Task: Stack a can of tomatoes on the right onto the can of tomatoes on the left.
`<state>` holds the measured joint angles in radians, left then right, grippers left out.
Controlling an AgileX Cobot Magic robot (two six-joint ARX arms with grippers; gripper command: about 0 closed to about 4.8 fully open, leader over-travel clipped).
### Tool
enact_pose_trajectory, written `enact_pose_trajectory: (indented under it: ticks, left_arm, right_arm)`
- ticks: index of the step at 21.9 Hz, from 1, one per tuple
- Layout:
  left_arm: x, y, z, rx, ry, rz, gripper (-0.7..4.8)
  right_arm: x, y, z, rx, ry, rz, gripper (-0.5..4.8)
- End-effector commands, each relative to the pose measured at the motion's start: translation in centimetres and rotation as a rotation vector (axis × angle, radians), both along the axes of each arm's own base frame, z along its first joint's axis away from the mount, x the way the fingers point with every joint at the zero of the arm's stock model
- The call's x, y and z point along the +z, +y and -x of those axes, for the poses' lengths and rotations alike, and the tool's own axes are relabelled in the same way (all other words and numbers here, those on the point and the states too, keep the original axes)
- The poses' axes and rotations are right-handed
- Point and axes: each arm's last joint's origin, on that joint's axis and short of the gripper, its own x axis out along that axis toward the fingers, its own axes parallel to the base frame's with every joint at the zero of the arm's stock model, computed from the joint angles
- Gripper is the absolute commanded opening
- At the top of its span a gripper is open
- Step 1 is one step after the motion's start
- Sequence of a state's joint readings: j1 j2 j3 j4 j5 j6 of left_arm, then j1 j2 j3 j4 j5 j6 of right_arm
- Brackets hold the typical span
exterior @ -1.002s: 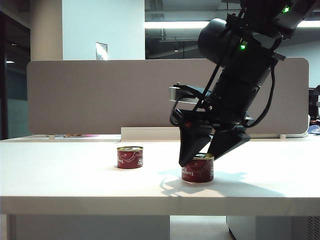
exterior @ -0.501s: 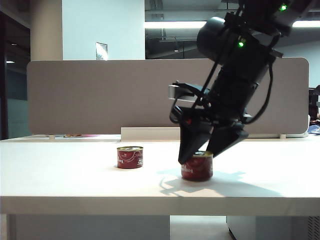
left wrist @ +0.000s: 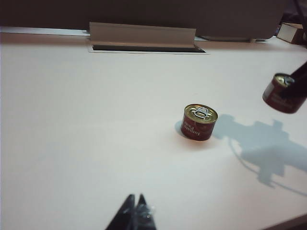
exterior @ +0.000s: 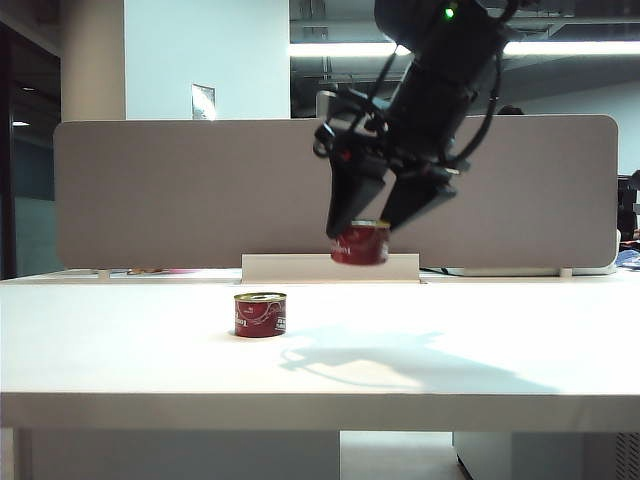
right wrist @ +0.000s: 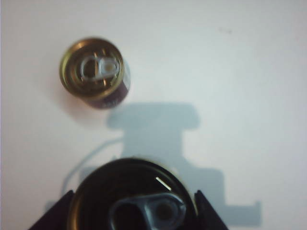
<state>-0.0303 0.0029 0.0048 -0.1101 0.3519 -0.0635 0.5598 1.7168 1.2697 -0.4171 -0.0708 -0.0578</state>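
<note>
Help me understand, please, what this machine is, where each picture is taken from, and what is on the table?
It is a two-armed robot; each arm ends in a two-fingered hand. One picture comes from a camera off the arms, facing the white table. The other two come from cameras on the wrists. The right hand is shut on a red tomato can, lifted clear of the table; its wrist camera looks down on that can's lid. A second tomato can stands upright on the table, to the left in the table view. The left hand is low over the table, shut and holding nothing.
</note>
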Motion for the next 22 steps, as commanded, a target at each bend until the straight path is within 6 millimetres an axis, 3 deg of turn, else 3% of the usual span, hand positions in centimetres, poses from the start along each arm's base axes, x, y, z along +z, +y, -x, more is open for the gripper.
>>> enact_pose_trajectory:
  ticks: [1, 6, 22]
  left_arm:
    - [0.2, 0.0, 0.0, 0.0, -0.011, -0.004, -0.06]
    - [0.2, 0.0, 0.0, 0.0, -0.011, -0.004, -0.06]
    - [0.2, 0.0, 0.0, 0.0, -0.01, -0.004, -0.06]
  right_arm:
    - [1.6, 0.3, -0.4, 0.003, -0.046, -0.025, 2.27]
    - [2.6, 1.7, -1.6, 0.018, -0.046, -0.026, 2.27]
    - [0.6, 8.0, -5.6, 0.095, 0.007, -0.006, 2.27]
